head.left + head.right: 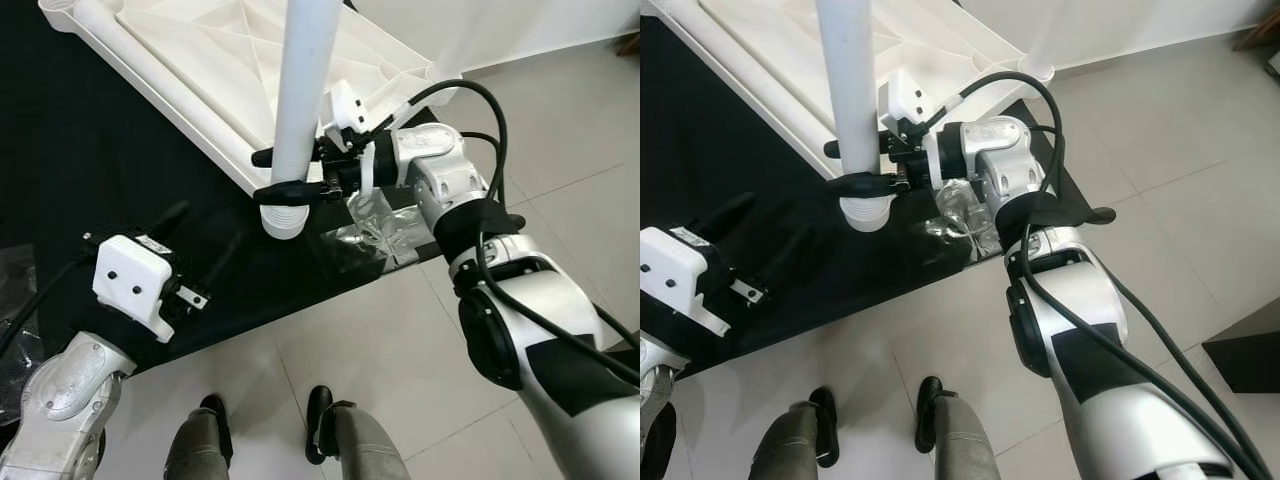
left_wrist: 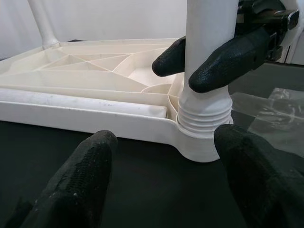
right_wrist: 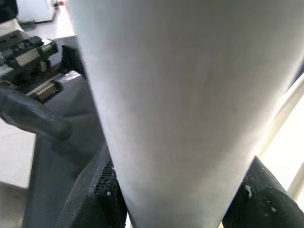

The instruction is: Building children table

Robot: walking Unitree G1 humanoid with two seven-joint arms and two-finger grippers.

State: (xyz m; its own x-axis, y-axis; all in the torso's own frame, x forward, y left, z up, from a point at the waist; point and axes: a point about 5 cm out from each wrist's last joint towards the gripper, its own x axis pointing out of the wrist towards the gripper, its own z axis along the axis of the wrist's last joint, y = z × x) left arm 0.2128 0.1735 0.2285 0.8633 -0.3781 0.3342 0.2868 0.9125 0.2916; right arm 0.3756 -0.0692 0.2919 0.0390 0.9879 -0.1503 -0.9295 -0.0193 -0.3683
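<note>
Leg point(image 1: 303, 90) stands upright, threaded end in the corner socket point(image 1: 283, 220) of the upturned tabletop point(image 1: 200, 60) on the black mat point(image 1: 90, 170); right gripper point(image 1: 285, 172) pinches it just above the threads, while left gripper point(image 1: 205, 262), fingers spread, sits near and apart.

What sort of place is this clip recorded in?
Probably a room in a home, used as a table-height assembly spot: pale grey tiled floor, plain white wall, and a black mat holding the upturned white plastic tabletop while the right gripper clasps its white tubular leg.
</note>
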